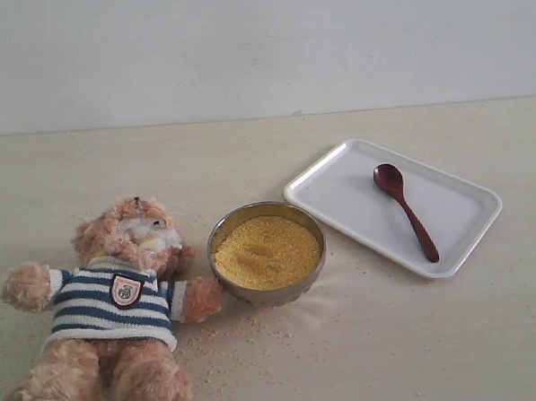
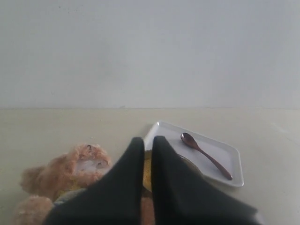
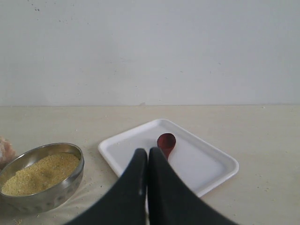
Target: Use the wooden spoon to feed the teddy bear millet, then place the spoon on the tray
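1. The exterior view is taken from above and in front, at middling distance; the desk point(image 1: 419, 336) is covered from the teddy bear point(image 1: 116, 294) to the tray point(image 1: 358, 196).
2. The left wrist view is set low behind the left end effector point(image 2: 148, 139), faced toward the wall.
3. The right wrist view is set likewise, behind the right end effector point(image 3: 147, 150), nearer the tray.
4. The tray is shared by all three views.
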`<state>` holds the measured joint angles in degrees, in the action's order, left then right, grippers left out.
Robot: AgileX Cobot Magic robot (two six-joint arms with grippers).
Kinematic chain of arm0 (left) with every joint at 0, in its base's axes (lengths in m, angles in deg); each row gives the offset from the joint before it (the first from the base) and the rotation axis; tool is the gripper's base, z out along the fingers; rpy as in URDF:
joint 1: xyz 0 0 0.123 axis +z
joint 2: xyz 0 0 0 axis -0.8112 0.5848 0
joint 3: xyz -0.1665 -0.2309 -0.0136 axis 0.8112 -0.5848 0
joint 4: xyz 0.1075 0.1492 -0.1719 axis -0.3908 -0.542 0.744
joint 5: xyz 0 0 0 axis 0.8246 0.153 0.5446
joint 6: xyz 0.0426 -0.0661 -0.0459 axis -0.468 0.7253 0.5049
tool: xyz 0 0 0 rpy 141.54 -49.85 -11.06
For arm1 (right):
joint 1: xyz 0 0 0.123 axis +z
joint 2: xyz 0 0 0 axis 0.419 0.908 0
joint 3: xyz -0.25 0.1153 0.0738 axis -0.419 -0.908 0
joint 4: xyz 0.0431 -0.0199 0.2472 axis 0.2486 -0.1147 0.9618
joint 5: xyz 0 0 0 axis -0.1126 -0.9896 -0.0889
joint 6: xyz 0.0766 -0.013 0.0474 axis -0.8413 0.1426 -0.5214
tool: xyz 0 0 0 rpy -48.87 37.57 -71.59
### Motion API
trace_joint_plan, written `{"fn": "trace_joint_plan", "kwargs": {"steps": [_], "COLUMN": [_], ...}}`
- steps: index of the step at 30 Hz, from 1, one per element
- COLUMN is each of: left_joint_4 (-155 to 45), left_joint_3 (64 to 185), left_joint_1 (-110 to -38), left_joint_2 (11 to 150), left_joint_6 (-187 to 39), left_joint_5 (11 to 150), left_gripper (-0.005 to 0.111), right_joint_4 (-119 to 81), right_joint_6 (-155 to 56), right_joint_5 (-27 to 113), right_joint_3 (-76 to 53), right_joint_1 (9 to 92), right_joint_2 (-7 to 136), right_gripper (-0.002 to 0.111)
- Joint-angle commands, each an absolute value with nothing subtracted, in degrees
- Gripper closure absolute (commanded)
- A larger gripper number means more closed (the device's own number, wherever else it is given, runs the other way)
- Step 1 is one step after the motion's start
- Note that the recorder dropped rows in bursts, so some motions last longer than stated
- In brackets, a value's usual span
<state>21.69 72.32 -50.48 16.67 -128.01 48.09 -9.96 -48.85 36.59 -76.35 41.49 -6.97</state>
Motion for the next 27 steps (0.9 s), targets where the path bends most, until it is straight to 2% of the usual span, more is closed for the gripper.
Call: {"fn": "trace_joint_plan", "kwargs": {"steps": [1,8,27], "left_joint_4": [23.55,26.56,26.56], "left_joint_3": [69.98,66.33,66.23], "left_joint_1": [-50.88,-50.88,-50.88], "left_joint_2": [12.04,10.52,10.52], "left_joint_6": [-127.61,-127.61,-127.88], "left_joint_5": [50.24,50.5,56.6], "left_gripper": [0.101,0.101,0.101], "right_joint_4": [-10.29,-10.29,-10.29], "right_joint_6": [-48.53,-48.53,-48.53], "right_joint_5": [37.08,37.08,37.08], "right_joint_3": [-76.34,-76.34,-76.34], "right_joint_1": [41.29,41.29,41.29], "right_joint_2": [-7.23,-7.23,-7.23], "right_gripper": [0.108,0.108,0.108]}}
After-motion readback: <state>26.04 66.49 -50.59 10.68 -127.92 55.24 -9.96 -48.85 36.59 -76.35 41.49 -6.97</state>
